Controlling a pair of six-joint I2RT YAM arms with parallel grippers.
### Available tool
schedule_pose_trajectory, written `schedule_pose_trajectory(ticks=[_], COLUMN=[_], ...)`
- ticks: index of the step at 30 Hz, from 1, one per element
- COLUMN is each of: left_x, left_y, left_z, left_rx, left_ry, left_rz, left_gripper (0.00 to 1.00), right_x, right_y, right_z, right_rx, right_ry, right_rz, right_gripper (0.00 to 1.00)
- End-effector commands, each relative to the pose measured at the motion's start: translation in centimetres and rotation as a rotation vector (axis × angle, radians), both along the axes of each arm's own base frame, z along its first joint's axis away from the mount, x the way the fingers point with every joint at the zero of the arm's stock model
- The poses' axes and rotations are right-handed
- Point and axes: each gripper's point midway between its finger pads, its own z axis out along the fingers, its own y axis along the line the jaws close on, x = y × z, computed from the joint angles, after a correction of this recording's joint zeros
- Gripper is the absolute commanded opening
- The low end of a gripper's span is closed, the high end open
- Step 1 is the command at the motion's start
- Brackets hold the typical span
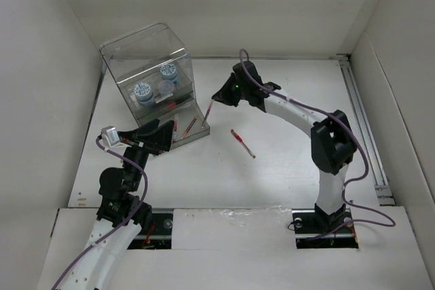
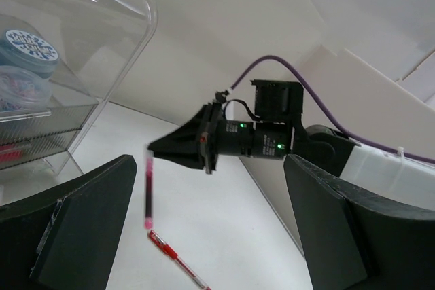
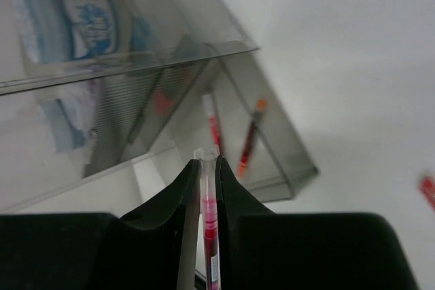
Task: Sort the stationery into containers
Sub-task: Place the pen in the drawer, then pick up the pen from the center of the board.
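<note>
The right tool (image 3: 206, 171) is clenched on a thin red pen (image 3: 208, 225), which runs up between its two fingers with the clear tip poking out just above them. It hangs over the front tray (image 3: 285, 161) of the clear plastic organiser box (image 1: 149, 66), near the tray's right end. Two pens (image 3: 213, 123) already lie in that tray, one reddish with a pale barrel and one with an orange end. Something else red sits deeper behind the ribbed drawer front, too blurred to name. Higher in the box stand two blue-and-white lidded tubs, side by side on a shelf. The left tool (image 1: 155, 138) waits released, jaws wide, just beside the tray's left end and grasping nothing. One more red pen (image 1: 242, 143) lies loose on the surface (image 1: 292, 168), well apart from the box. By my reading the sorting is well along: the held pen has to go into the tray, then the loose one. No brand or legible writing shows; the tub lids carry only small white-on-blue lettering, and their side print is blurred.
</note>
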Motion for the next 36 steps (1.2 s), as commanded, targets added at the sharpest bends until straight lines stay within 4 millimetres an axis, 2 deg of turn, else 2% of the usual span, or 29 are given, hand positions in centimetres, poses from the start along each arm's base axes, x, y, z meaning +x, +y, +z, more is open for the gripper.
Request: schedule_pose_trajectory(ticks=[1,3,4,5,6,7,8,9,11,12,13,14,15,17,18,19,20,21,22,24,25,27,28,29,30,31,32,33,36], left_x=[-0.2,-0.2,-0.2,-0.2,-0.2,-0.2,-0.2,-0.2,-0.2,-0.2,-0.2,-0.2,-0.2,-0.2,-0.2,-0.2,-0.2,-0.2,-0.3,-0.3,-0.3,-0.3,-0.3,-0.3,-0.3,-0.3,-0.2,-0.2,-0.2], left_y=[-0.1,-0.1,-0.1,-0.1,-0.1,-0.1,-0.1,-0.1,-0.1,-0.1,-0.1,-0.1,-0.1,-0.1,-0.1,-0.1,-0.1,-0.1,-0.3,-0.3,-0.3,-0.2,-0.2,-0.2,-0.3,-0.3,-0.3,-0.3,-0.5], left_z=[0.8,0.8,0.8,0.8,0.8,0.8,0.8,0.8,0.8,0.8,0.8,0.8,0.8,0.8,0.8,0.8,0.8,0.8,0.8,0.8,0.8,1.0,1.0,1.0,1.0,1.0,0.8,1.0,0.6], left_rx=[-0.011,-0.011,-0.011,-0.011,-0.011,-0.011,-0.011,-0.011,-0.011,-0.011,-0.011,-0.011,-0.011,-0.011,-0.011,-0.011,-0.011,-0.011,-0.008,-0.008,-0.008,-0.011,-0.011,-0.011,-0.019,-0.019,-0.016,-0.019,-0.013], left_ry=[-0.037,-0.037,-0.037,-0.037,-0.037,-0.037,-0.037,-0.037,-0.037,-0.037,-0.037,-0.037,-0.037,-0.037,-0.037,-0.037,-0.037,-0.037,-0.039,-0.039,-0.039,-0.047,-0.047,-0.047,-0.044,-0.044,-0.036,-0.044,-0.037], left_rz=[-0.008,-0.008,-0.008,-0.008,-0.008,-0.008,-0.008,-0.008,-0.008,-0.008,-0.008,-0.008,-0.008,-0.008,-0.008,-0.008,-0.008,-0.008,-0.016,-0.016,-0.016,-0.016,-0.016,-0.016,-0.020,-0.020,-0.020,-0.020,-0.028], left_gripper=[0.88,0.88,0.88,0.88,0.88,0.88,0.88,0.88,0.88,0.88,0.88,0.88,0.88,0.88,0.88,0.88,0.88,0.88,0.88,0.88,0.88,0.88,0.88,0.88,0.88,0.88,0.88,0.88,0.88], right_x=[-0.1,-0.5,0.3,0.1,0.3,0.1,-0.1,-0.4,-0.5,-0.8,-0.7,-1.3,-1.2,-1.0,-2.1,-2.1,-2.3,-3.3,-3.7,-4.1,-5.2,-5.5,-6.8,-7.1,-7.5,-8.0,-8.3,-8.5,-8.8], right_y=[6.3,8.4,9.3,10.3,10.6,11.7,12.3,12.5,12.4,12.2,11.7,11.0,10.0,8.1,7.1,6.0,5.1,3.7,2.6,0.2,-1.5,-4.3,-5.6,-6.5,-7.2,-8.4,-9.0,-9.1,-10.2], right_z=[2.2,2.0,2.1,2.3,2.1,3.1,2.4,2.4,1.9,2.3,2.2,1.0,2.1,1.7,1.3,0.9,0.4,-1.6,-1.2,-2.5,-3.9,-5.9,-7.0,-7.2,-7.6,-8.8,-8.8,-9.0,-10.5], right_rx=[0.158,0.198,0.229,0.267,0.284,0.320,0.320,0.325,0.321,0.323,0.307,0.279,0.267,0.226,0.207,0.178,0.142,0.077,0.028,-0.080,-0.154,-0.299,-0.361,-0.394,-0.421,-0.468,-0.483,-0.491,-0.536], right_ry=[-0.024,0.005,0.003,0.020,0.026,0.016,0.034,0.041,0.045,0.043,0.031,0.043,0.006,-0.016,-0.009,-0.025,-0.034,-0.005,-0.038,-0.046,-0.012,-0.004,0.035,0.035,0.044,0.060,0.064,0.072,0.111], right_rz=[0.083,0.113,0.115,0.114,0.105,0.122,0.125,0.139,0.138,0.138,0.127,0.120,0.114,0.076,0.081,0.077,0.063,0.054,0.060,0.019,0.013,-0.034,-0.040,-0.046,-0.056,-0.075,-0.081,-0.079,-0.087], right_gripper=[0.00,0.00,0.00,0.00,0.00,0.04,0.11,0.26,0.39,0.50,0.53,0.53,0.53,0.51,0.46,0.35,0.28,0.21,0.06,0.03,0.02,0.12,0.20,0.38,0.45,0.50,0.54,0.61,0.69])
